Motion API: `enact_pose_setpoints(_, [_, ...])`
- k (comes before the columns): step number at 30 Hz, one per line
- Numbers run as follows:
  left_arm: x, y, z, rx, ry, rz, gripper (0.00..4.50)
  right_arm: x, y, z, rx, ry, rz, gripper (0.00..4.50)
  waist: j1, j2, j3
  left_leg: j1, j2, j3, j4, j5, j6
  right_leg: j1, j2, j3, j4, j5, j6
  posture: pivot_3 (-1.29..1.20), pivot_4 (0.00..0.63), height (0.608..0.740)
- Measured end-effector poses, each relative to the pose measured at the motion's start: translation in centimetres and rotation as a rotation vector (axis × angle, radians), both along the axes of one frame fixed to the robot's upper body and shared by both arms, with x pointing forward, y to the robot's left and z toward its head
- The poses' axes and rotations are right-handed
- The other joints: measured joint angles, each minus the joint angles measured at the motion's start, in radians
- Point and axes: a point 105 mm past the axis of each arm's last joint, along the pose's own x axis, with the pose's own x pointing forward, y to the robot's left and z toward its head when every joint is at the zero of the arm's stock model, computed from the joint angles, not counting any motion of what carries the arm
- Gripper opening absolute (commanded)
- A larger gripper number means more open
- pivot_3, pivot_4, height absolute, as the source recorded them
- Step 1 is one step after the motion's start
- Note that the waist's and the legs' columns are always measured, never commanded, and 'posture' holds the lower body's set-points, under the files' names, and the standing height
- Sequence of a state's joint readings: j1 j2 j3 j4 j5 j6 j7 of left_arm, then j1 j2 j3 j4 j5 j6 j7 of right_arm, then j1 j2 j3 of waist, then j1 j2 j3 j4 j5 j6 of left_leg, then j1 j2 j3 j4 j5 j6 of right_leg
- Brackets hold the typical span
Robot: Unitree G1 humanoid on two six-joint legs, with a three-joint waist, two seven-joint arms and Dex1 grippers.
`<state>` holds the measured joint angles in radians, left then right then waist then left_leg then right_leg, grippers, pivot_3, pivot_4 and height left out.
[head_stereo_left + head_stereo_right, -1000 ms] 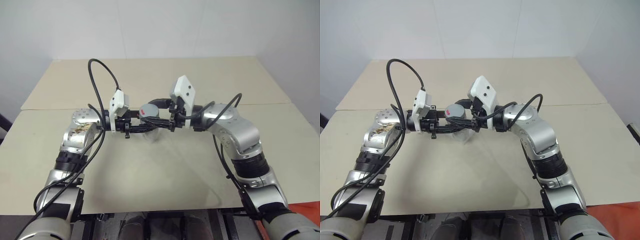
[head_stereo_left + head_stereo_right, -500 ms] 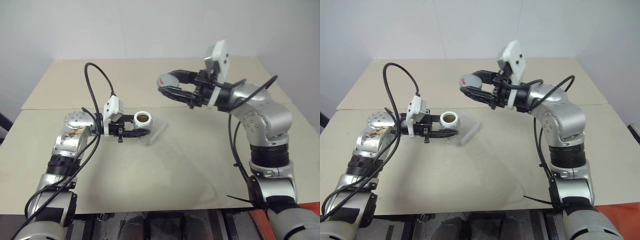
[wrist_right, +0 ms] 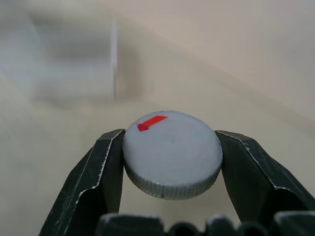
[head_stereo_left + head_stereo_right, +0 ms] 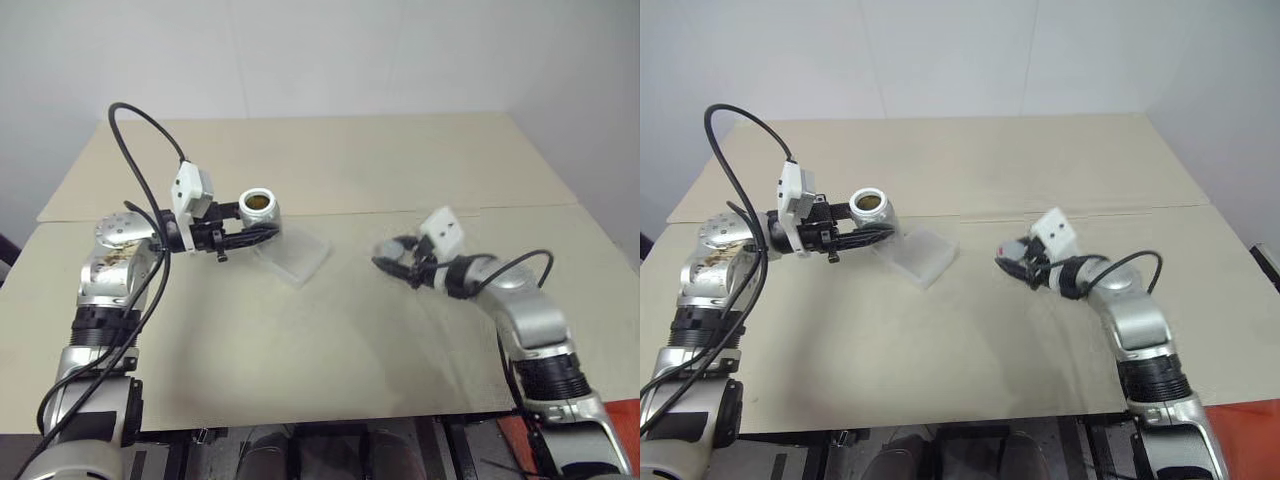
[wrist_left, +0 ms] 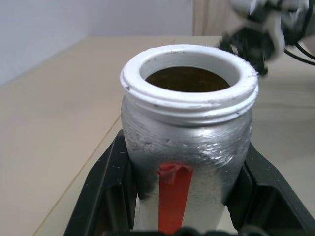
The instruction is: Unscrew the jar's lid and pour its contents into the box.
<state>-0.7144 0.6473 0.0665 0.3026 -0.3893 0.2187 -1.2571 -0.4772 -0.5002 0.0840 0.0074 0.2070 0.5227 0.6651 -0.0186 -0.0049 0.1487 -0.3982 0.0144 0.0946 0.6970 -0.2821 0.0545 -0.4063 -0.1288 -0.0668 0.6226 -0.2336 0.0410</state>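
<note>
While the left gripper [image 5: 187, 216] clamps the uncapped silvery cylindrical jar [image 5: 189, 142] beside the translucent square plastic box [image 4: 296, 259], the right gripper [image 3: 170, 147] pinches the ribbed grey round lid [image 3: 171, 153] low over the beige table [image 4: 330, 330].

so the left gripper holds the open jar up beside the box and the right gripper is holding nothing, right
Not quite: the right gripper has the lid between its fingers, as the right wrist view shows. The rest holds: the left gripper holds the open jar up beside the box.
</note>
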Motion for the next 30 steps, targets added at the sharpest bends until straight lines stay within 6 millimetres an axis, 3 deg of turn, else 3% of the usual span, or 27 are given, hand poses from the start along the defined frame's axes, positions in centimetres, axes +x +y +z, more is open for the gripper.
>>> enact_pose_setpoints(2, [0.1, 0.7, 0.3, 0.004, -0.008, 0.029, 1.98, 0.4, 0.0, -0.9, 0.013, 0.024, -0.037, 4.39, 0.000, 0.000, 0.000, 0.000, 0.000, 0.000, 0.000, 0.000, 0.000, 0.000, 0.000, 0.000, 0.000, 0.000, 0.000, 0.00, 0.150, 0.740])
enact_pose_setpoints(7, [0.4, 1.8, 0.8, 0.015, -0.040, 0.092, 1.98, 0.7, -0.2, -0.8, -0.001, 0.015, -0.047, 4.45, 0.005, 0.000, 0.000, 0.000, 0.000, 0.000, 0.000, 0.000, 0.000, 0.000, 0.000, 0.000, 0.000, 0.000, 0.000, 0.00, 0.150, 0.740])
enact_pose_setpoints(10, [0.8, 2.2, 0.9, 0.032, -0.066, 0.133, 1.98, 0.2, -0.5, 0.3, -0.025, -0.011, -0.009, 4.45, 0.009, 0.000, 0.000, 0.000, 0.000, -0.001, 0.000, 0.000, 0.000, 0.000, 0.000, -0.001, -0.001, 0.000, 0.000, 0.00, 0.150, 0.740])
enact_pose_setpoints(13, [1.5, 2.8, 0.8, 0.079, -0.123, 0.209, 1.98, -1.1, -0.5, 2.8, -0.010, -0.043, 0.084, 4.45, 0.008, 0.000, 0.000, 0.000, 0.000, -0.001, 0.000, 0.000, 0.000, 0.000, 0.000, -0.001, -0.001, 0.000, 0.000, 0.00, 0.150, 0.740])
enact_pose_setpoints(17, [3.3, 3.1, 0.3, 0.218, -0.277, 0.339, 1.98, -2.9, -0.2, 5.0, 0.040, -0.032, 0.191, 4.45, 0.009, 0.000, 0.000, 0.000, 0.000, -0.001, 0.000, 0.000, 0.000, 0.001, 0.000, -0.001, -0.001, 0.000, 0.000, 0.00, 0.150, 0.740])
enact_pose_setpoints(21, [6.0, 2.4, 1.6, 0.527, -0.692, 0.465, 1.98, -4.6, 0.4, 6.3, 0.091, 0.026, 0.309, 4.45, 0.024, 0.000, 0.000, 0.000, -0.001, -0.001, 0.000, 0.000, 0.001, 0.002, 0.000, -0.001, -0.002, 0.000, 0.000, 0.00, 0.150, 0.740])
enact_pose_setpoints(27, [6.0, -2.1, 5.4, 0.751, -1.324, 0.344, 1.98, -5.2, 0.7, 7.3, 0.074, 0.015, 0.368, 4.45, 0.035, -0.001, 0.000, -0.002, -0.002, 0.000, -0.002, -0.001, 0.001, 0.001, 0.000, -0.003, -0.006, 0.001, 0.001, 0.00, 0.150, 0.740])
enact_pose_setpoints(30, [5.9, -3.9, 3.7, 0.860, -1.515, 0.196, 1.98, -5.2, 0.8, 7.3, 0.069, 0.015, 0.374, 4.45, 0.035, -0.001, 0.000, -0.002, -0.002, 0.002, -0.002, -0.001, 0.001, 0.001, 0.000, -0.003, -0.006, 0.001, 0.001, 0.00, 0.150, 0.740])
